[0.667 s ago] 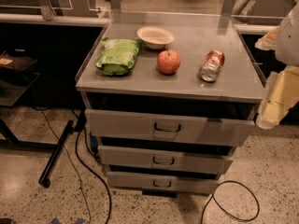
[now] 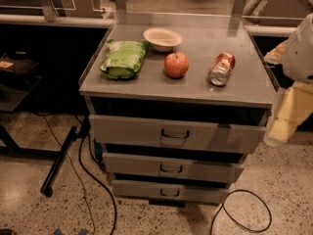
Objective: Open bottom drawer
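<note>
The bottom drawer [image 2: 168, 192] is the lowest and narrowest of three grey fronts on the metal cabinet, with a small dark loop handle [image 2: 169, 193] at its centre. Its front sits close under the middle drawer [image 2: 171, 167] and none of its inside shows. My gripper [image 2: 286, 115], cream-coloured below a white arm part [image 2: 299, 53], hangs at the right edge of the view, beside the cabinet's right side at the height of the top drawer [image 2: 176, 133]. It is well above and to the right of the bottom handle.
On the cabinet top [image 2: 195, 84] lie a green bag [image 2: 122, 58], a white bowl [image 2: 162, 37], a red apple [image 2: 176, 64] and a tipped can [image 2: 222, 68]. Black cables [image 2: 244, 214] loop on the floor beside the cabinet, and a dark bar [image 2: 58, 160] leans at the left.
My gripper has sunk slightly lower at the right edge. The drawers and the things on top have not moved.
</note>
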